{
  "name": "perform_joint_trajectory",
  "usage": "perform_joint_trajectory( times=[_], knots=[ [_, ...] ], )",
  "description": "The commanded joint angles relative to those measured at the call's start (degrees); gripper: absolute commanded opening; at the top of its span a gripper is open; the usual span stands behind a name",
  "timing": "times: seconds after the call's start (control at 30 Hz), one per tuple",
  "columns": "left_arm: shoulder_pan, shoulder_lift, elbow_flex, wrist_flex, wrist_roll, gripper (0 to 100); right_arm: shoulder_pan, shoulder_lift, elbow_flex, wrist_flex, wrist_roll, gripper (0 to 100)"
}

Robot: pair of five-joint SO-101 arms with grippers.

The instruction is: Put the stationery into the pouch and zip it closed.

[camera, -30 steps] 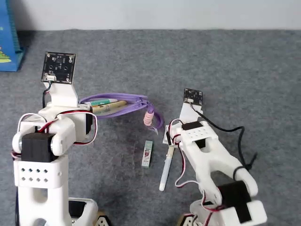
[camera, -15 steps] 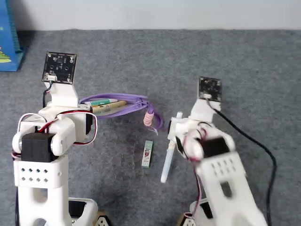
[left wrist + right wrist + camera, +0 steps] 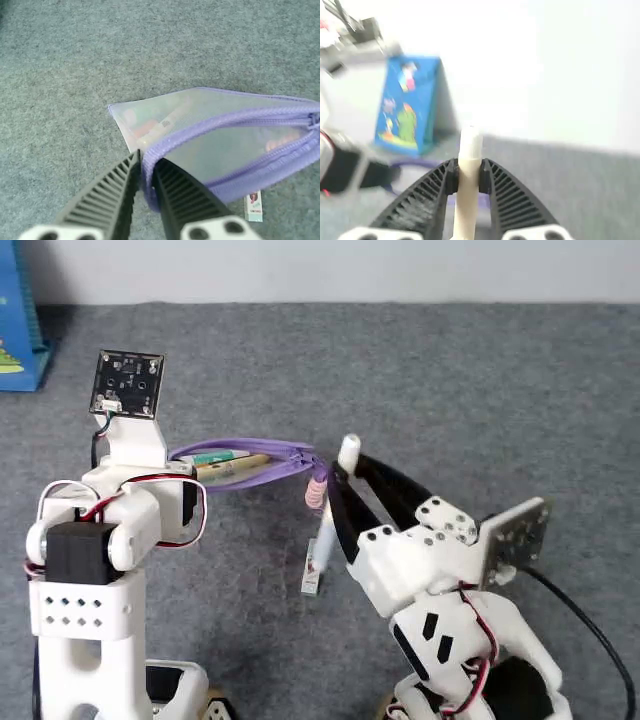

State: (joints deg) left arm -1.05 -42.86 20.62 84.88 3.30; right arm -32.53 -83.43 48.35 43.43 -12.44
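The purple mesh pouch (image 3: 245, 462) lies open with pens inside, and a pink zipper pull (image 3: 318, 491) hangs at its open end. My left gripper (image 3: 145, 172) is shut on the pouch's (image 3: 215, 142) purple zipper edge at the closed end. My right gripper (image 3: 342, 472) is shut on a white pen (image 3: 325, 537) and holds it tilted above the table, just beside the pouch's open end. In the right wrist view the pen (image 3: 469, 150) stands between the fingers of that gripper (image 3: 468, 175). A small green stationery strip (image 3: 312, 578) lies on the carpet below the pen.
A blue printed box (image 3: 18, 330) stands at the far left edge, also seen as the blue box (image 3: 410, 105) behind the pouch. Grey carpet (image 3: 480, 380) stretches open to the back and right. The green strip (image 3: 254, 205) lies near the pouch.
The right arm has lifted the white pen off the carpet, tilted it up and swung it toward the pouch's open end. The left arm and pouch stayed still.
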Motion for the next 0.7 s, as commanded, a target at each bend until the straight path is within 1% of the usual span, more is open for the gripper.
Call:
perform_joint_trajectory(
  times=[0.0,0.13,0.4,0.5,0.67],
  knots=[
    [0.3,0.4,-2.9,-0.3,-0.6,1,-2.4,-0.7,-2.2,-10.9,1.0,0.7],
    [0.4,0.4,-2.9,-0.3,-0.6,1,-3.7,0.5,0.0,-23.3,1.0,0.7],
    [0.4,0.4,-2.9,-0.3,-0.6,1,-3.5,10.9,6.8,-43.9,1.0,0.7],
    [0.4,0.4,-2.9,-0.3,-0.6,1,-3.5,15.3,7.5,-48.3,1.2,0.7],
    [0.3,0.4,-2.3,-0.4,-0.6,1,-3.5,23.0,7.6,-54.1,6.9,0.7]
  ],
)
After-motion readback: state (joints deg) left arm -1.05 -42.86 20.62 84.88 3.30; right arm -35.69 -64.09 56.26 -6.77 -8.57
